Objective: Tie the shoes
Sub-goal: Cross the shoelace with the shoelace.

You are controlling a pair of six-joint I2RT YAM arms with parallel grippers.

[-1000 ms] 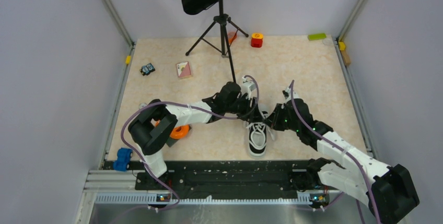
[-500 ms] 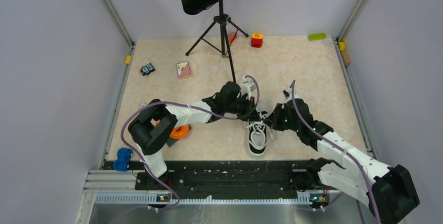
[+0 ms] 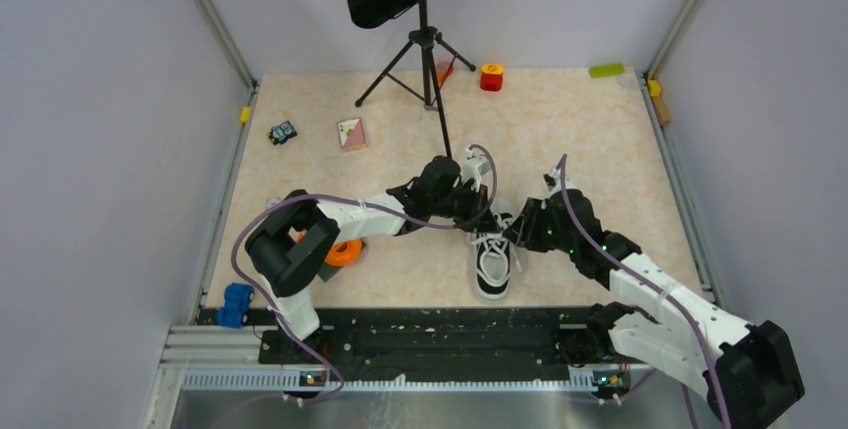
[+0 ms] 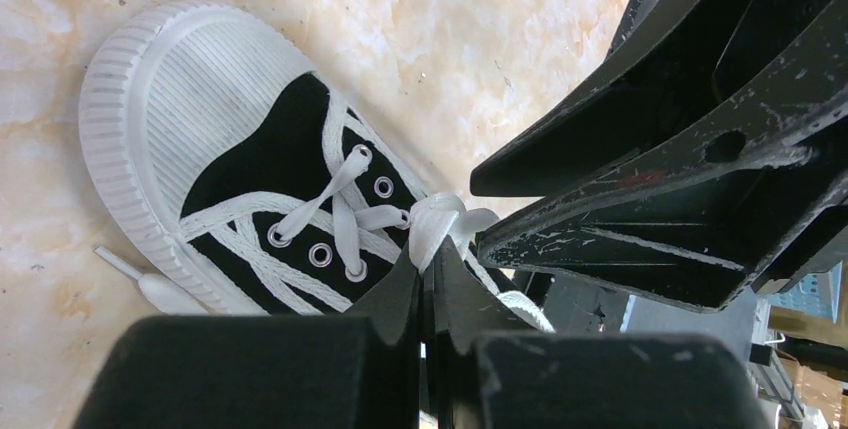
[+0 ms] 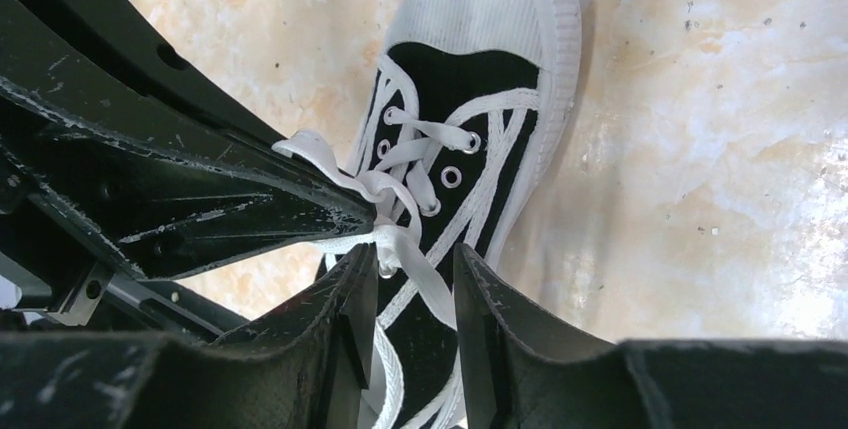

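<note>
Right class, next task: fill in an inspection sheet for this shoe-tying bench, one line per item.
Surface: marbled beige table, flat.
Job's things: one black sneaker on its sole; white laces drawn up over the eyelets.
Clutter: music stand, red block, card, orange ring.
Grippers: left pincer shut on a lace; right pincer open, lace passing between its fingers.
Cables: purple cables loop along both arms.
Surroundings: plain grey walls; nothing else seen.

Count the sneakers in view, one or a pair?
1. The black sneaker lies near the table's front middle, toe cap toward the far edge, its laces pinched by the left gripper. No second sneaker shows, though the arms hide some table.
</note>
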